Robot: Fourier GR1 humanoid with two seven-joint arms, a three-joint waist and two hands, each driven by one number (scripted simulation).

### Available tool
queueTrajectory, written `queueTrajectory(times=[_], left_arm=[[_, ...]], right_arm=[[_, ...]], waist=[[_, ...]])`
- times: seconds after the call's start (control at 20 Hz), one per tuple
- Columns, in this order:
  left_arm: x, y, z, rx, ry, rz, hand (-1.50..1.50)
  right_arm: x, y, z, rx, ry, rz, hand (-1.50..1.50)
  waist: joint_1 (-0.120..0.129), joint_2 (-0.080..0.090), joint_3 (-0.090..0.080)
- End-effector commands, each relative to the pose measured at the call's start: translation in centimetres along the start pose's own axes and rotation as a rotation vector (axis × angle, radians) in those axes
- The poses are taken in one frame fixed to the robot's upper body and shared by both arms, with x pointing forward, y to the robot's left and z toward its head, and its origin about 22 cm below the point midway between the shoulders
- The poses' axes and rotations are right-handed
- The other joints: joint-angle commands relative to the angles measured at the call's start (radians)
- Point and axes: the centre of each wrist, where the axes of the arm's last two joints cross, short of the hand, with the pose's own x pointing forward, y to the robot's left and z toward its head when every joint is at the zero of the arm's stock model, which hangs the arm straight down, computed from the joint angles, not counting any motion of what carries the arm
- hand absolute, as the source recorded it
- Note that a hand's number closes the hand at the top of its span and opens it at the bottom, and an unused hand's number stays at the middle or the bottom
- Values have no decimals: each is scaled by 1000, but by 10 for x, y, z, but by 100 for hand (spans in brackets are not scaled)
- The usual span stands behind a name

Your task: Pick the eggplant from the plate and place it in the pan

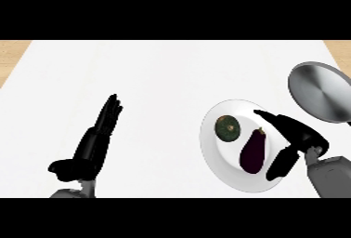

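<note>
**Eggplant on the plate, right hand spread beside it**

One eggplant (253, 151) is seen lying on the white plate (219, 160), right of the plate's middle, its stem end pointed away from the robot. A single round green vegetable (227, 128) is also held by the plate, just beside the eggplant's stem end on the left and apart from it. One grey pan (320, 92) is found beyond the plate toward the counter's right edge, close to the plate's far rim; nothing is seen inside it.

The right hand (299, 135) is positioned over the plate's right rim, just beside the eggplant. Its fingers are spread, with one part reaching across the plate beyond the eggplant's stem and the other pointing down along the near rim; nothing is pinched between them. Whether the eggplant is touched cannot be told.

The left hand (96, 139) is shown at the lower left on the white counter (158, 79), resting with fingers straight and pressed together, well apart from the plate.
</note>
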Motion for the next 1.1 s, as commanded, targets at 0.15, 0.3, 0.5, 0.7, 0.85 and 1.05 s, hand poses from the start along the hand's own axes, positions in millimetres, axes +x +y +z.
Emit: queueTrajectory(times=[0.15, 0.3, 0.5, 0.7, 0.85, 1.05], left_arm=[[4, -12, 21, -4, 9, 4, 0], [2, -18, 3, 8, -6, 5, 0], [-14, 4, -5, 9, -7, 3, 0], [6, 2, 12, 6, 8, -10, 0], [6, -1, 4, -2, 1, 14, 0], [-5, 7, 7, -1, 14, 6, 0]], right_arm=[[-13, 2, -18, -25, 25, -27, -150], [-15, 19, -25, -21, 6, -55, -150], [-10, 9, -33, -22, 9, -62, -150], [-10, 40, -55, 7, 62, -35, -150], [-25, 66, -31, 25, 52, -52, -150], [-21, 42, -45, 97, -10, 81, 150]], waist=[[3, 0, 0], [0, 0, 0], [-1, 0, 0], [4, 0, 0], [-5, -1, 0], [3, 1, 0]])
